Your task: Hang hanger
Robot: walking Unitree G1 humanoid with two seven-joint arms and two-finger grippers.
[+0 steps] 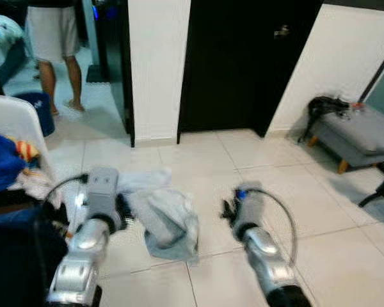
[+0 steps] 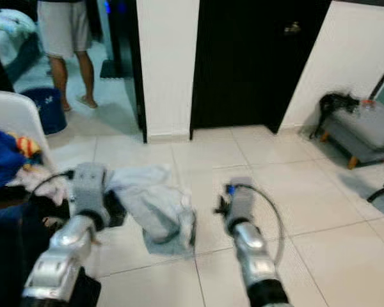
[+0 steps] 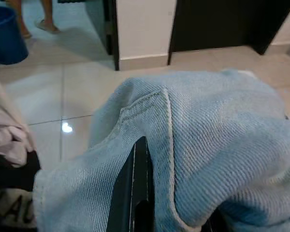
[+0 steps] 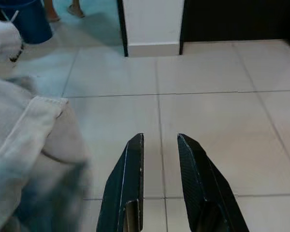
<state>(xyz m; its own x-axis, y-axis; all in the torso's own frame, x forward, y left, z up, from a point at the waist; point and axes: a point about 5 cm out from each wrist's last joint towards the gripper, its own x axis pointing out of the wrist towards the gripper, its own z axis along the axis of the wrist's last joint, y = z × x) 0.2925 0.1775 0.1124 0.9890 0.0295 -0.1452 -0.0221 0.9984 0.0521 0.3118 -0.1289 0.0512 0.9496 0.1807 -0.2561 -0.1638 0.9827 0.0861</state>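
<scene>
Tiled floor (image 1: 275, 185) below — left pincer (image 3: 135, 193) seemingly clamped on pale denim garment (image 3: 208, 145), right pincer (image 4: 159, 145) apart.

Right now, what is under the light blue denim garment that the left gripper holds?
The denim garment hangs from the left gripper above pale floor tiles. One black finger shows against it; cloth covers the other finger. No hanger can be seen; the cloth could hide one.

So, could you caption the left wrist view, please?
Left gripper shut on pale denim garment above tiled floor.
</scene>
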